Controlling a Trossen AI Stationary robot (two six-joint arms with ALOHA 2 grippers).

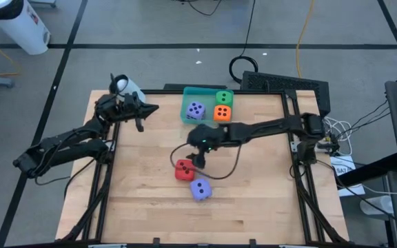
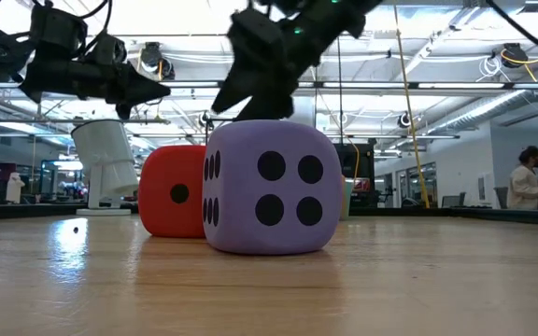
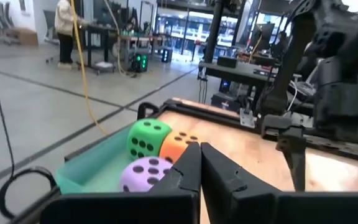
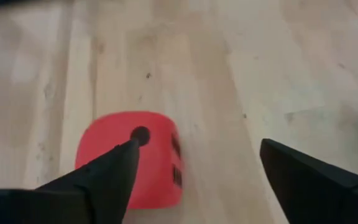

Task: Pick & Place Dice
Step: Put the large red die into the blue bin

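Observation:
Two dice rest on the wooden table: a red one [image 1: 184, 169] [image 2: 171, 191] [image 4: 129, 158] and a purple one [image 1: 200, 189] [image 2: 269, 187] just nearer the front edge. A teal tray [image 1: 188, 93] at the far side holds a purple die [image 1: 196, 110], a green die [image 1: 224, 98] [image 3: 148, 140] and an orange die [image 1: 222, 114] [image 3: 178, 146]. My right gripper [image 1: 198, 158] [image 4: 197, 168] hangs open above the table, slanting down just beyond the red die and touching nothing. My left gripper [image 1: 149, 109] [image 3: 199, 155] is shut and empty, held level left of the tray.
A white object [image 1: 125, 85] [image 2: 106, 168] stands at the table's far left corner. A dark cable [image 1: 229, 169] loops from the right arm in the air above the red die. Black frame rails [image 1: 291, 138] run along the table's sides. A person [image 2: 530, 177] stands in the room beyond.

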